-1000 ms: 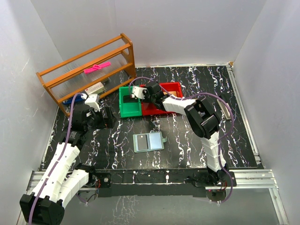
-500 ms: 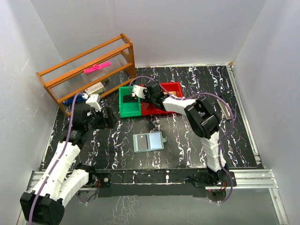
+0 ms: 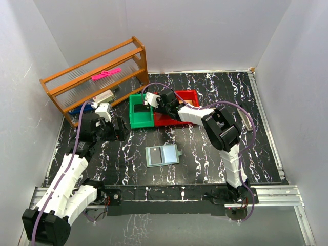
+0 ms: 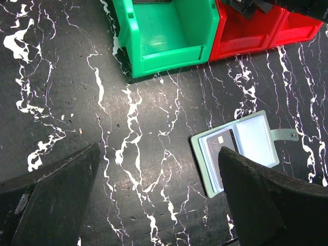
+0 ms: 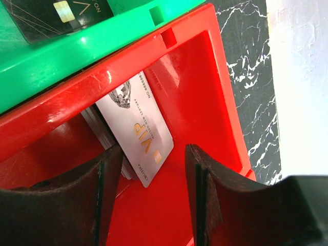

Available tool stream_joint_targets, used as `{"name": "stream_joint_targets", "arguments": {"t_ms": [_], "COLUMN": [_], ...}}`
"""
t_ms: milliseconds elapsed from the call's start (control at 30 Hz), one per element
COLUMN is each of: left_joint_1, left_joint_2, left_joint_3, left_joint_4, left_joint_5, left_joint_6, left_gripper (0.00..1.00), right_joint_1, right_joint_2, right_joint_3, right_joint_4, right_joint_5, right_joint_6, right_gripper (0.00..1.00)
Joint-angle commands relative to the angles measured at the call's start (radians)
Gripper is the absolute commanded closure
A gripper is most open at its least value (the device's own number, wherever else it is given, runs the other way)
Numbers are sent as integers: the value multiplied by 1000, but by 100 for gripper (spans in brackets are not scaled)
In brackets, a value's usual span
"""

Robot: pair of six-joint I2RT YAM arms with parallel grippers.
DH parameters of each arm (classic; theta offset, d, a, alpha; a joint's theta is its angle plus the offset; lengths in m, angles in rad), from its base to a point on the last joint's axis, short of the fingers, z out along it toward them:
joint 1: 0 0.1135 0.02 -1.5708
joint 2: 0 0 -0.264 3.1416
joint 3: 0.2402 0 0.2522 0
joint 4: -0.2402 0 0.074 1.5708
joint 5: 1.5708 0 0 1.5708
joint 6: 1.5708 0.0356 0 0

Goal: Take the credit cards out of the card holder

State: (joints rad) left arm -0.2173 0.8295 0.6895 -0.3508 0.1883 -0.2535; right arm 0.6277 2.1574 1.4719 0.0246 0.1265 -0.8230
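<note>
The right gripper (image 5: 154, 156) has its fingers apart, straddling a white VIP card (image 5: 134, 128) that leans in the red bin (image 5: 205, 77); a dark card (image 5: 54, 13) lies in the green bin (image 5: 102, 46) at 11 o'clock; the left gripper (image 4: 159, 154) is spread wide, holding nothing; the card holder (image 3: 162, 155) lies open on the table (image 3: 215, 87), pale blue-grey inside, grey-green edged, at 6 o'clock from the bins.

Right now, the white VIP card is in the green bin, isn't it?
No. The white VIP card is in the red bin, not the green bin. The right wrist view shows it.
</note>
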Motion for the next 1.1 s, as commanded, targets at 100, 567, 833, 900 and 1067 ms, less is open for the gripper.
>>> {"name": "stream_joint_targets", "arguments": {"t_ms": [100,567,833,900,1067], "left_joint_1": [4,3,4,3,3], "left_joint_2": [0,12,13,15,31], "left_joint_3": [-6,-3,-5,-4,-1], "left_joint_4": [9,9,12,10,4], "left_joint_5": [28,45,44,45,20], "left_joint_6": [13,14,13,13,1], "left_gripper": [1,1,1,1,1], "right_joint_1": [1,-5,-5,-7,-11], "right_joint_2": [-27,-118,-253,-292,-408], "right_joint_3": [57,16,-124,-162,-272], "right_joint_4": [3,94,237,272,361], "right_joint_5": [-68,-51,-10,20,187], "right_joint_6": [57,200,344,388,660], "right_gripper": [49,47,45,44,20]}}
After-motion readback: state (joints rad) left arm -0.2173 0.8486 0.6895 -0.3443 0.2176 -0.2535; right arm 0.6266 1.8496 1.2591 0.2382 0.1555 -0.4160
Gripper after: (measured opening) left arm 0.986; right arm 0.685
